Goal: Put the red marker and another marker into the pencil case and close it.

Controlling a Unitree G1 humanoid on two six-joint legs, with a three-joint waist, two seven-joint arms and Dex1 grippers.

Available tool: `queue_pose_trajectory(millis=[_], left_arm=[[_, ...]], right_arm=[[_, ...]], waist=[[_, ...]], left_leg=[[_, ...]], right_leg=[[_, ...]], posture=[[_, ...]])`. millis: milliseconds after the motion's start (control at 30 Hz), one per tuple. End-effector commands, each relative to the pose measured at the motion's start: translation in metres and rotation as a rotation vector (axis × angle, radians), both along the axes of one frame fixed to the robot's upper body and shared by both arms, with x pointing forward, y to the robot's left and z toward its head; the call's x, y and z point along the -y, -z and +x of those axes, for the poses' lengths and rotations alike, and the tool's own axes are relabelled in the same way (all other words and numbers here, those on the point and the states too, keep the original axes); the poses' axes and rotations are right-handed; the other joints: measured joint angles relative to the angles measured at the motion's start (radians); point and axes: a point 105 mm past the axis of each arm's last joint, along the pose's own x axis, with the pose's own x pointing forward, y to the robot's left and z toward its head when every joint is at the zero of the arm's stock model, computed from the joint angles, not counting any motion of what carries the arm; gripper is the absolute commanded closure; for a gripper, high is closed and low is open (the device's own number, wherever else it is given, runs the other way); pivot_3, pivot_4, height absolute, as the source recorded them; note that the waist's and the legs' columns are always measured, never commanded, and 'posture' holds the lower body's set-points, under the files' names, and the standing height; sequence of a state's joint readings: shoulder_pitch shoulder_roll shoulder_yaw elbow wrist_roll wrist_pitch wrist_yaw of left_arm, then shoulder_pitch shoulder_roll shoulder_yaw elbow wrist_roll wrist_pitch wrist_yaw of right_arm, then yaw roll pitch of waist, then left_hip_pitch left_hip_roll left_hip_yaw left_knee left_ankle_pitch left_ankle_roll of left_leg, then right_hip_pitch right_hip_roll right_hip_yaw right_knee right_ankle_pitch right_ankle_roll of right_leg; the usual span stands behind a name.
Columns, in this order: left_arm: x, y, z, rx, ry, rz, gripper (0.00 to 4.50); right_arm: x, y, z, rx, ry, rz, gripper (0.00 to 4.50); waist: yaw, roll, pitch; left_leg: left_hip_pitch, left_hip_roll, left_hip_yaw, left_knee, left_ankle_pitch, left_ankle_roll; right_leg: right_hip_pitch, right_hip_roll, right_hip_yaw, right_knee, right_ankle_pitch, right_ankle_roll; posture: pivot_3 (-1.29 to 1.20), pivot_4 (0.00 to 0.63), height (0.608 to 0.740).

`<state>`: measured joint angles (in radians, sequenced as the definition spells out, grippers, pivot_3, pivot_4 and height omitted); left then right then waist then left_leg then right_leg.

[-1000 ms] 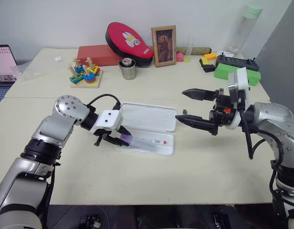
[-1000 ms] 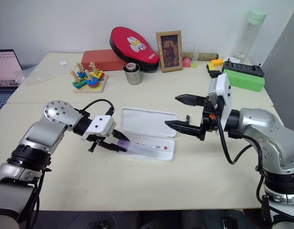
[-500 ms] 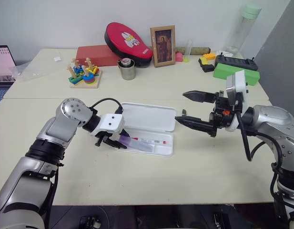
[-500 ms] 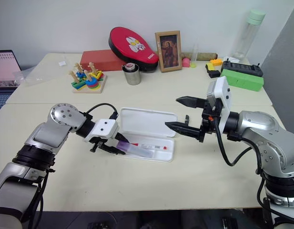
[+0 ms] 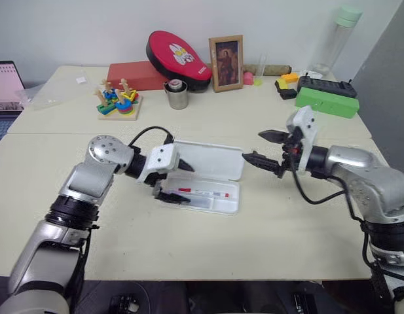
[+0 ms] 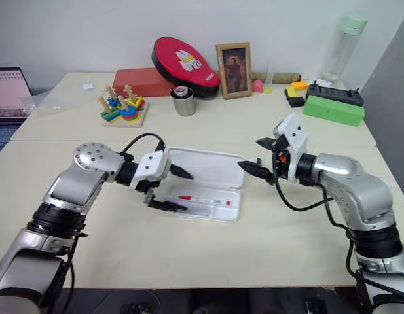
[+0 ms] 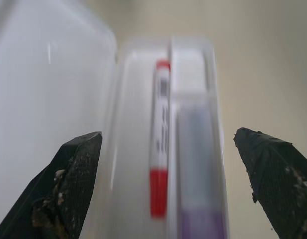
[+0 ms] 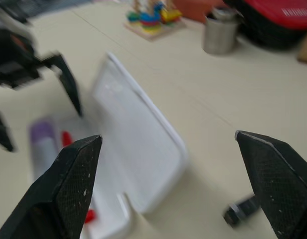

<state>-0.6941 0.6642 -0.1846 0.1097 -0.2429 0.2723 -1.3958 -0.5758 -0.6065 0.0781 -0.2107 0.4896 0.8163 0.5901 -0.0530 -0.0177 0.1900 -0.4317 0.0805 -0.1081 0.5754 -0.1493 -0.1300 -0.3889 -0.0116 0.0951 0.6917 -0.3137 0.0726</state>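
Cream table, pencil case open; left tool wide, right tool wide

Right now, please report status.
Both hands open: left hand, right hand. Red marker and lavender marker lie inside pencil case, lid open. Nothing blocks lid.

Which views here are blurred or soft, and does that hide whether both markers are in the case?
Left wrist view: soft focus, yet the red marker and the lavender marker read as lying side by side in the pencil case. Right wrist view: smeared, the open lid and markers only rough shapes. Left eye view: sharp; left gripper and right gripper both open.
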Motion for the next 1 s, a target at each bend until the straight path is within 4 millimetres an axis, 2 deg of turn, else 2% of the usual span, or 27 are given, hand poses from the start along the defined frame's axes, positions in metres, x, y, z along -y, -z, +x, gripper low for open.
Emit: queue_pose_trajectory(millis=[33, 100, 233, 367, 467, 567, 633, 833, 1000], left_arm=[[0.021, -0.047, 0.005, 0.049, -0.119, -0.329, 0.01], [0.027, -0.052, 0.007, 0.055, -0.177, -0.407, 0.01], [0.032, -0.052, 0.008, 0.045, -0.251, -0.473, 0.01], [0.034, -0.052, 0.006, 0.038, -0.277, -0.498, 0.01], [0.035, -0.054, 0.007, 0.04, -0.302, -0.521, 0.01], [0.035, -0.055, 0.008, 0.048, -0.314, -0.524, 0.0], [0.034, -0.057, 0.01, 0.054, -0.32, -0.525, 0.0], [0.026, -0.063, 0.015, 0.078, -0.355, -0.54, 0.0], [0.014, -0.067, 0.017, 0.077, -0.401, -0.561, 0.0]], right_arm=[[0.017, 0.02, 0.029, -0.034, 0.256, -0.049, 0.0], [0.022, 0.028, 0.041, -0.075, 0.377, -0.008, 0.0], [0.019, 0.042, 0.054, -0.12, 0.502, 0.037, 0.0], [0.014, 0.05, 0.058, -0.153, 0.545, 0.072, 0.0], [0.001, 0.061, 0.057, -0.172, 0.535, 0.044, 0.0], [-0.004, 0.071, 0.054, -0.174, 0.522, -0.019, 0.45], [-0.004, 0.071, 0.054, -0.163, 0.526, -0.039, 0.97], [-0.005, 0.066, 0.058, -0.119, 0.549, -0.027, 2.22], [-0.007, 0.063, 0.059, -0.101, 0.54, -0.023, 3.5]], waist=[[-0.003, 0.0, 0.0], [-0.006, 0.0, 0.0], [-0.011, 0.0, 0.0], [-0.009, 0.0, 0.0], [-0.007, 0.0, 0.0], [-0.006, 0.0, 0.0], [-0.007, 0.0, 0.0], [-0.007, 0.0, 0.0], [-0.007, 0.0, 0.0]], left_leg=[[0.0, 0.0, 0.0, 0.0, 0.0, 0.0], [0.0, 0.0, 0.0, 0.0, 0.0, 0.0], [0.002, 0.0, 0.0, 0.0, 0.0, 0.0], [0.002, 0.0, 0.0, 0.0, 0.0, 0.0], [0.002, 0.0, 0.0, 0.0, 0.0, 0.0], [0.002, 0.0, 0.0, 0.0, 0.0, 0.0], [0.002, 0.0, 0.0, 0.0, 0.0, 0.0], [0.003, 0.0, 0.0, 0.0, 0.0, 0.0], [0.002, 0.0, 0.0, 0.0, 0.0, 0.0]], right_leg=[[0.0, 0.0, 0.0, 0.001, 0.001, -0.001], [0.0, 0.0, 0.0, 0.001, 0.001, -0.001], [0.0, 0.0, 0.001, 0.005, 0.001, -0.001], [0.0, 0.0, 0.0, 0.005, 0.001, -0.001], [0.0, 0.0, 0.0, 0.005, 0.001, -0.001], [0.0, 0.0, 0.0, 0.005, 0.001, -0.001], [0.0, 0.0, 0.0, 0.005, 0.001, -0.001], [0.001, 0.0, 0.0, 0.005, 0.001, -0.001], [0.001, 0.0, 0.0, 0.005, 0.001, -0.001]], posture=[[0.0, 0.15, 0.74], [0.0, 0.15, 0.74], [0.0, 0.15, 0.74], [0.0, 0.15, 0.74], [0.0, 0.15, 0.74], [0.0, 0.15, 0.74], [0.0, 0.15, 0.74], [0.0, 0.15, 0.74], [0.0, 0.15, 0.74]])
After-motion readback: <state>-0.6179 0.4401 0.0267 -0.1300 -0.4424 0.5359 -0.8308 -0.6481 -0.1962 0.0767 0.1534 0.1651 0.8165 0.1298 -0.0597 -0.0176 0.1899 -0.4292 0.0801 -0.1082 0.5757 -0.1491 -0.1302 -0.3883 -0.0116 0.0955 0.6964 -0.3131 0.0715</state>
